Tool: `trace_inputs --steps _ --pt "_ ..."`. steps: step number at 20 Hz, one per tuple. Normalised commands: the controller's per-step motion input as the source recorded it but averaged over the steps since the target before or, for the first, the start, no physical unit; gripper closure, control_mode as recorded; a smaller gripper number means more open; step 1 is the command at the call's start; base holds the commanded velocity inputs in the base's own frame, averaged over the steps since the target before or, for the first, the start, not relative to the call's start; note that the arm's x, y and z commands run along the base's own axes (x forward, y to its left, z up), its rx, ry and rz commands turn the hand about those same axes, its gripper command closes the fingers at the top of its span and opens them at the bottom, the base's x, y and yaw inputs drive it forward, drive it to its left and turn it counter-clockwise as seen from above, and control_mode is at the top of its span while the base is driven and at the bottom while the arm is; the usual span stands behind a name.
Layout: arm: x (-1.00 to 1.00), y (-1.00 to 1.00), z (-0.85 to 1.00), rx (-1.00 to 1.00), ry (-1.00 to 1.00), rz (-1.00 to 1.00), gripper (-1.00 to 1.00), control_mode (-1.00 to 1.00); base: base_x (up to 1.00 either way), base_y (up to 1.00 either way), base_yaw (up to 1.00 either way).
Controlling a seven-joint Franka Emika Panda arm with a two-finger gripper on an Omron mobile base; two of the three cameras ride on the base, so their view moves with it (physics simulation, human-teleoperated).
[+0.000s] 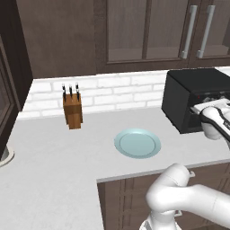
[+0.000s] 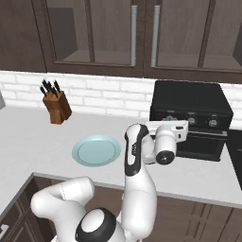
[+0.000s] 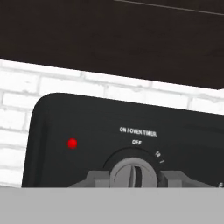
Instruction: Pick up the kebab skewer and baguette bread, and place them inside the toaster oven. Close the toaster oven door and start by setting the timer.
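On the matte black boxy toaster oven [image 3: 109, 127], white lettering at twelve o'clock above the round grey timer knob [image 3: 132, 175] reads "ON / OVEN TIMER" and "OFF"; the small mark at two o'clock is illegible.

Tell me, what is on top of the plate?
Nothing can be seen on the plate; its blue surface is bare in both base views. What lies inside the toaster oven is not visible; its dark front hides the interior.
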Motion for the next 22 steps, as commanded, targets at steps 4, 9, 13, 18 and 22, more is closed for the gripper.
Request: trace_inputs --steps 4,9,13,18,22 --pt "-0.02 0.00 0.31 0.00 0.02 0.00 1.00 -1.00 0.00 0.00 0.00" --pt "0.00 0.00 0.27 0.00 0.05 0.00 1.00 -1.00 0.00 0.00 0.00" --pt "0.08 0.00 0.15 0.00 0.02 0.00 1.00 -1.00 0.00 0.00 0.00" --pt "0.06 0.00 0.04 0.00 0.00 0.00 1.00 -1.00 0.00 0.00 0.00" --pt "0.08 0.00 0.09 0.00 0.00 0.00 1.00 -1.00 0.00 0.00 0.00"
